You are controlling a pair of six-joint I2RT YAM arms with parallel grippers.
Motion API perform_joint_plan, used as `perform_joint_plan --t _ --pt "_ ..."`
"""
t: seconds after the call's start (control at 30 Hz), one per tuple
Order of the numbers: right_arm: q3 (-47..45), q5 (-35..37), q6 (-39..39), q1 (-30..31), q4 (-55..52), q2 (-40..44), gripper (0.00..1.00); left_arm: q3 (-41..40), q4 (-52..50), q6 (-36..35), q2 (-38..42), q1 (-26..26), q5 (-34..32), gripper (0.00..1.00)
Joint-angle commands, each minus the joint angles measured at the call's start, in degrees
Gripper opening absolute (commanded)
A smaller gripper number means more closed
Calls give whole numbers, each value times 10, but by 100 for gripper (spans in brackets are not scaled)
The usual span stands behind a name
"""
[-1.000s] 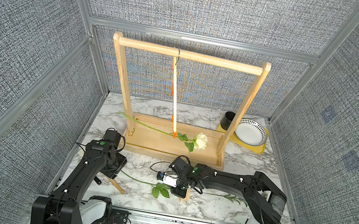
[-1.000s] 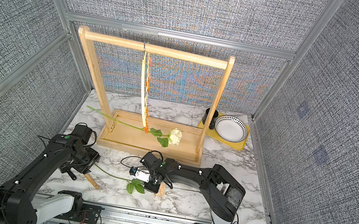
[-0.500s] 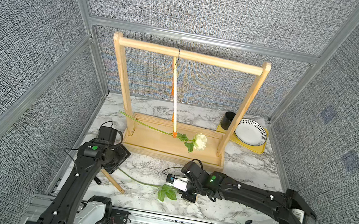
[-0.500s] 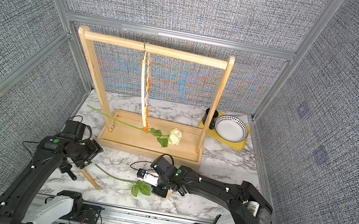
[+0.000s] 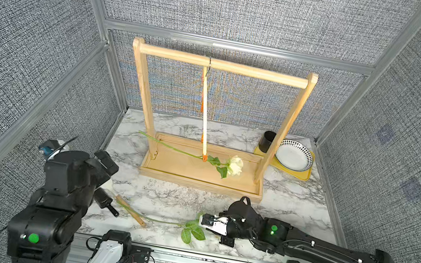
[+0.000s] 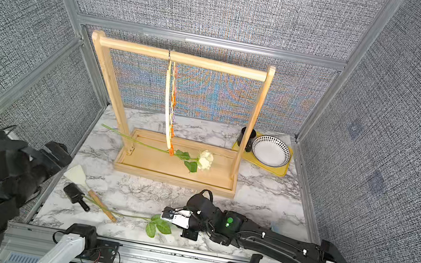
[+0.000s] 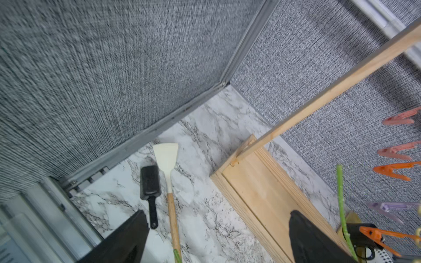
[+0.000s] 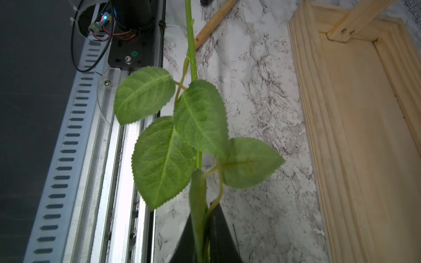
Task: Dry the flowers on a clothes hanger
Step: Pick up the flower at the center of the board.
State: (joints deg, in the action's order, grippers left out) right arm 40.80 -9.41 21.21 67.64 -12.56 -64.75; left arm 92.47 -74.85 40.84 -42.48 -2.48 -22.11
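Note:
The clothes hanger [image 5: 204, 113] hangs edge-on from the wooden rack's top bar. Its lowest orange clip [image 5: 204, 158] holds the stem of a cream-white rose [image 5: 235, 166], which lies over the rack's base. A second flower's green stem [image 5: 158, 220] with leaves [image 5: 193, 231] is held up over the front of the table; its bloom is hidden. My right gripper [image 5: 203, 220] is shut on that stem by the leaves [image 8: 200, 118]. My left gripper [image 7: 216, 241] is open and empty, raised at the left [image 5: 105, 163], facing the rack's left post.
The light-wood rack [image 5: 286, 128] stands mid-table on a tray base [image 5: 194, 182]. A wooden-handled spatula [image 6: 83, 180] and a black scoop [image 6: 75, 194] lie front left, beside the stem's end. A black cup [image 5: 267, 141] and a dotted bowl [image 5: 293, 154] sit on a yellow tray [image 5: 302, 175] back right.
My left gripper has opened wide and lifted back from the stem's end. The right gripper has risen, still shut on the stem.

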Motion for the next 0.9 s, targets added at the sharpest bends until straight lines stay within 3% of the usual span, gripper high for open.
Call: perform_joint_plan --t 0.0,0.1,0.2,0.27,0.37,0.43,0.5,0.87 --pt "-2 5 6 5 47 11 11 67 -12 -61 -16 -3 -66 99" --pt "-1 7 7 7 53 17 11 114 0 -80 -28 -6 -75 100" --pt "0 11 4 7 68 29 11 140 38 -112 -36 -13 -24 100" --pt "1 14 -7 8 87 39 11 135 85 -148 -38 -21 68 100" --pt "7 15 -31 7 122 53 11 98 168 -206 -38 -47 280 99" --pt "14 17 -41 5 138 63 11 84 215 -211 -46 -56 417 100" --pt "15 21 -49 -1 151 78 11 84 256 -200 -58 -60 511 100" --pt "0 91 -119 -42 243 171 11 118 393 -159 -89 -88 733 99"
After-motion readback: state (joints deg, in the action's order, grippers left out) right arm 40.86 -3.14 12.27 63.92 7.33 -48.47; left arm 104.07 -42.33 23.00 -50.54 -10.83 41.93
